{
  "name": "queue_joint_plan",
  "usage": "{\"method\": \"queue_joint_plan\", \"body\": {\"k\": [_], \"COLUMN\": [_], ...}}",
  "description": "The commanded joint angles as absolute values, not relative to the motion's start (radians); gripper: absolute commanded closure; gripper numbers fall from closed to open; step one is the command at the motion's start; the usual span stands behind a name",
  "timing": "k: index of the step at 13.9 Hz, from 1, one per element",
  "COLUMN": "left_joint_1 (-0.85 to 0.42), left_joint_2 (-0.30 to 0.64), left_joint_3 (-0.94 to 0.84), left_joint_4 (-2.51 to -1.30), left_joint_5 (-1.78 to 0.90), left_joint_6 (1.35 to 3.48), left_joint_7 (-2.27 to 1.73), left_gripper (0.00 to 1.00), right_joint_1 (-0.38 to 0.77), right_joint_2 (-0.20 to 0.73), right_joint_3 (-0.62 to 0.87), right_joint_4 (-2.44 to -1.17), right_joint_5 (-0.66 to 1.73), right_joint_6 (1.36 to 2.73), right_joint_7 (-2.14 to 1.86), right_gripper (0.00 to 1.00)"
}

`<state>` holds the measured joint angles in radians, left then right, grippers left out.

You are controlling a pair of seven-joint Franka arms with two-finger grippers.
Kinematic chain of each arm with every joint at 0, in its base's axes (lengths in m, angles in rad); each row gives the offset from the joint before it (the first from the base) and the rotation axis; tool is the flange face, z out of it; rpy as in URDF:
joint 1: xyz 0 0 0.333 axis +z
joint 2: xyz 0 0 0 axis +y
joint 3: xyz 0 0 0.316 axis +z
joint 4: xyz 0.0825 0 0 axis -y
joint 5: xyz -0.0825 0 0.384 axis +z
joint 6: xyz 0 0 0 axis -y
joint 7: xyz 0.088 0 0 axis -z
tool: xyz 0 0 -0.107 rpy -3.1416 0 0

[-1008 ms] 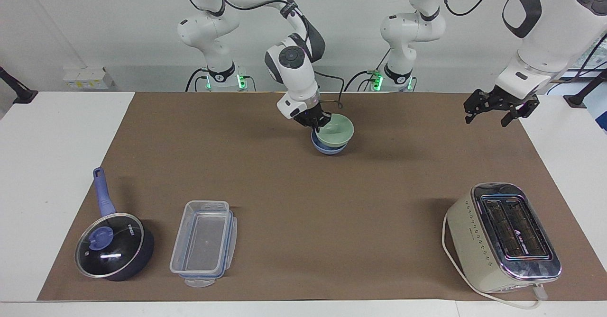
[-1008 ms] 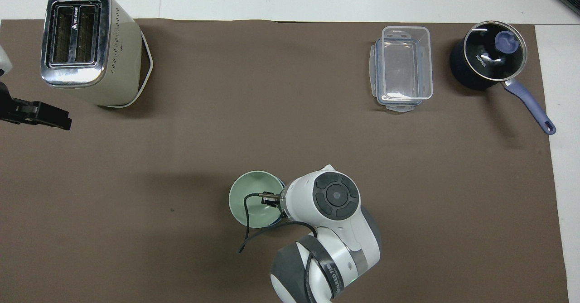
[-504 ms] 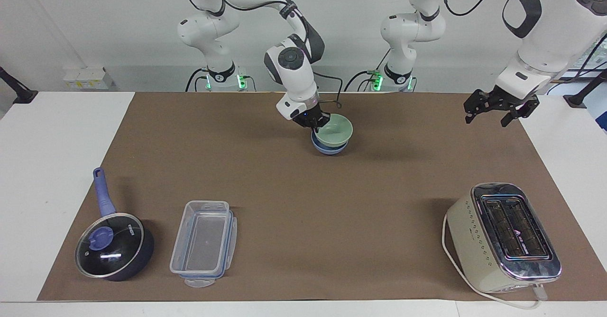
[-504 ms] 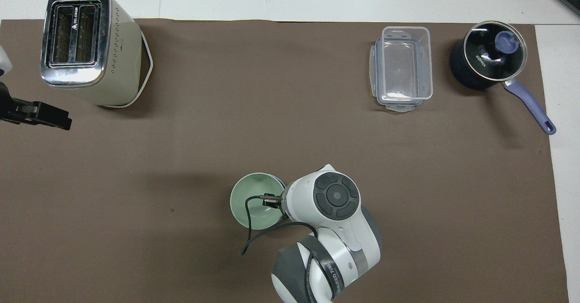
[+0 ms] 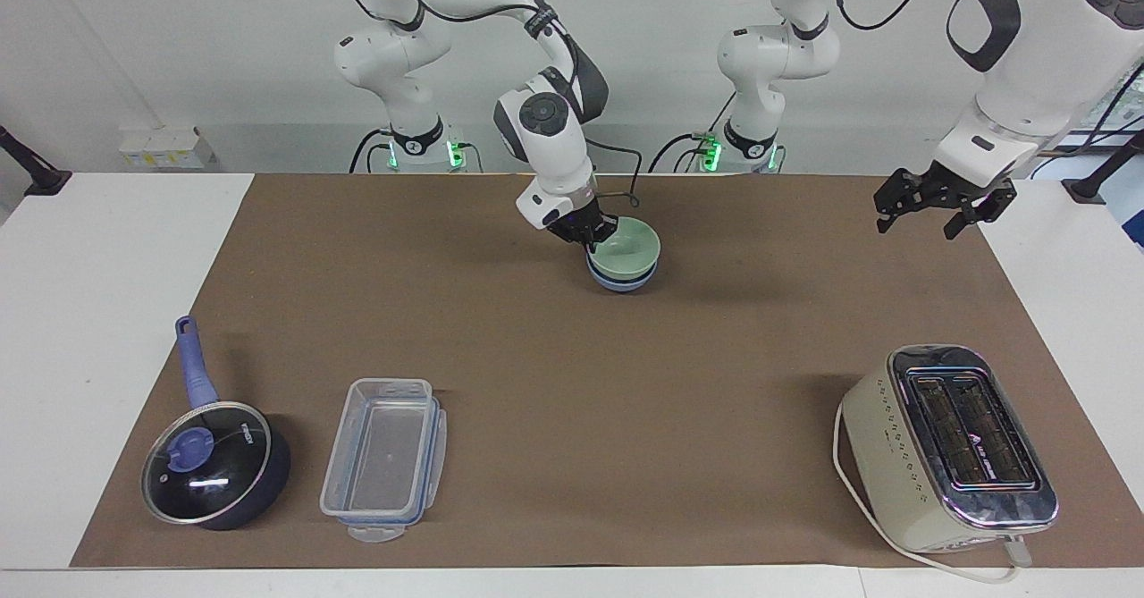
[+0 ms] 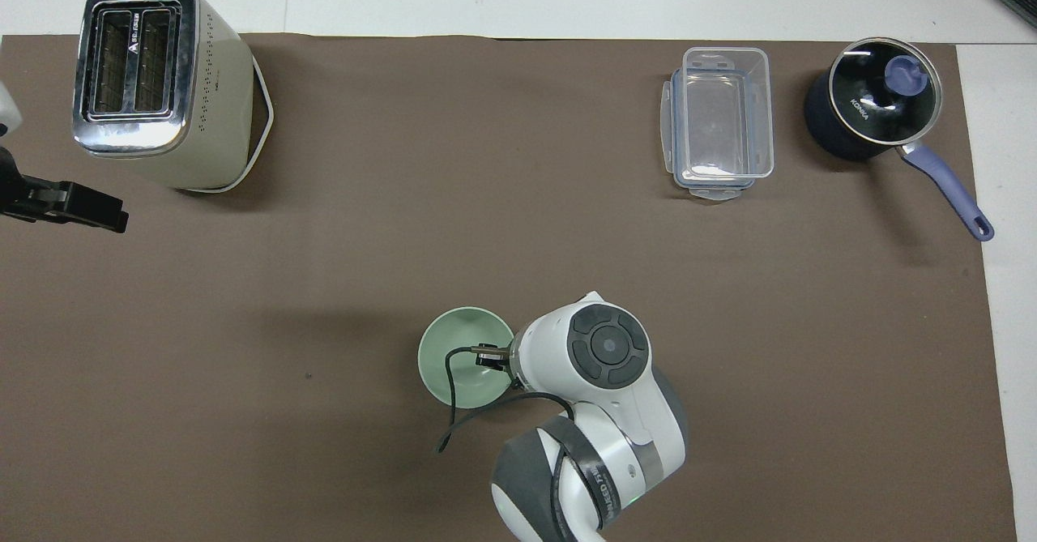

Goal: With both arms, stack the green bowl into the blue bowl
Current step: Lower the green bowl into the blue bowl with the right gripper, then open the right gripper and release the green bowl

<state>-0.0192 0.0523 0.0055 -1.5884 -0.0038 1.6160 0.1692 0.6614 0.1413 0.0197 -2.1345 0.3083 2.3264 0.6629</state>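
Note:
The green bowl (image 5: 631, 248) sits nested in the blue bowl (image 5: 620, 282), on the mat close to the robots near the table's middle. My right gripper (image 5: 596, 238) is shut on the green bowl's rim on the side toward the right arm's end. In the overhead view the green bowl (image 6: 458, 357) covers the blue bowl, and the right wrist hides most of the right gripper (image 6: 502, 361). My left gripper (image 5: 921, 221) waits, open and empty, in the air over the mat's edge at the left arm's end; it also shows in the overhead view (image 6: 69, 206).
A cream toaster (image 5: 952, 446) stands far from the robots at the left arm's end. A clear plastic container (image 5: 384, 457) and a dark blue lidded saucepan (image 5: 210, 464) lie far from the robots at the right arm's end.
My right gripper has kept hold of the green bowl in the blue bowl, shifting it slightly toward the right arm's end. The left arm has not moved.

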Motion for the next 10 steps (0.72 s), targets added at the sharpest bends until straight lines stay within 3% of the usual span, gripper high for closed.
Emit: {"method": "queue_joint_plan", "body": {"k": [1, 5, 10], "left_joint_1": [-0.008, -0.008, -0.008], "left_joint_2": [0.060, 0.060, 0.060], "left_joint_3": [-0.003, -0.003, -0.003], "left_joint_4": [-1.574, -1.574, -1.572], "left_joint_5": [-0.002, -0.002, -0.002], "left_joint_6": [1.614, 1.614, 1.614], "left_joint_7": [0.161, 0.163, 0.163], "left_gripper": [0.00, 0.00, 0.00], "right_joint_1": [0.649, 0.649, 0.646], "right_joint_2": [0.133, 0.135, 0.129], "right_joint_3": [0.028, 0.028, 0.026], "right_joint_4": [-2.148, -2.143, -2.123], "right_joint_5": [0.299, 0.299, 0.299], "right_joint_6": [2.344, 2.344, 2.327], "right_joint_7": [0.640, 0.643, 0.649], "right_gripper": [0.92, 0.66, 0.63]}}
